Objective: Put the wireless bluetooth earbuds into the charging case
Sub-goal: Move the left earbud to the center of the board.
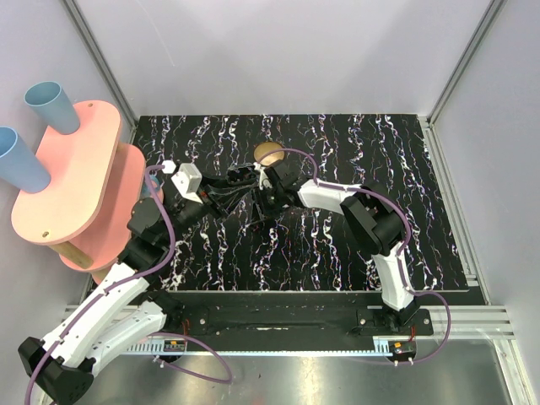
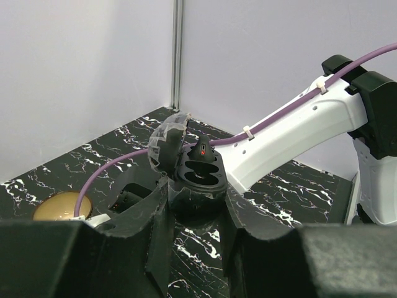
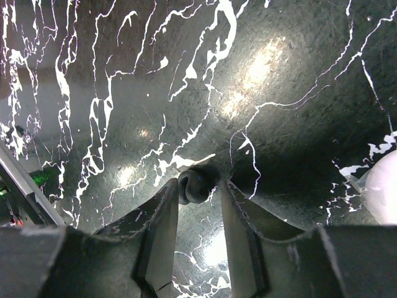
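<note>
Black table (image 1: 337,245) streaked with white marbling fills the floor between pale grey walls. The left pincer (image 2: 196,208) clamps a dark case (image 2: 200,177) by its base. Its lid (image 2: 166,146) is hinged open and tips leftward in the wrist view, and a small red light shows inside. The right pincer (image 3: 197,194) is drawn narrow, closing on but not yet gripping one dark earbud (image 3: 192,185) at its very tips, low over the table. Both pincers meet mid-table, just on the arms' side of the brass bowl (image 1: 268,153).

glossy black marbled tabletop (image 3: 279,124), shiny dark plastic earbud (image 3: 193,185), brassy metal bowl (image 2: 61,208).
</note>
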Robot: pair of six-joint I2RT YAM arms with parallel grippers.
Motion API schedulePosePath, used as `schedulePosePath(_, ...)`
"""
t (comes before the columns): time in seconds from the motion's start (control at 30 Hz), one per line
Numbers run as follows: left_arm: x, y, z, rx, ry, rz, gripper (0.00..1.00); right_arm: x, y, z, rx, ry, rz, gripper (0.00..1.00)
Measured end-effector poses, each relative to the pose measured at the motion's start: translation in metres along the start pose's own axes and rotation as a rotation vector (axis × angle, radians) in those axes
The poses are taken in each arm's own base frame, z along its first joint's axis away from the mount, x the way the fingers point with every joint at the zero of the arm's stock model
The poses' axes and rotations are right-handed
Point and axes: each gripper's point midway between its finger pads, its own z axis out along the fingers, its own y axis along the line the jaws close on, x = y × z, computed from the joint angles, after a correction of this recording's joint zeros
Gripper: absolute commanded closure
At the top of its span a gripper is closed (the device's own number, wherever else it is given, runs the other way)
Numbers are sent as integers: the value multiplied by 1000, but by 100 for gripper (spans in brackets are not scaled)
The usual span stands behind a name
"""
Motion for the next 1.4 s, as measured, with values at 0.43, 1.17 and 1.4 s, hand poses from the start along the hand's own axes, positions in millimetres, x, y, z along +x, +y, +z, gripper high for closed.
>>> schedulePosePath(0.43,7,2,1,-4,14,-6,100,6,5,4,7,11,-42,74)
schedulePosePath(1.17,10,3,1,-8,19,-17,100,62,-17,-64,171,-126,145,91)
schedulePosePath(1.4,13,4,4,-10,27,-22,100,55,-19,-86,212,-224,177,93)
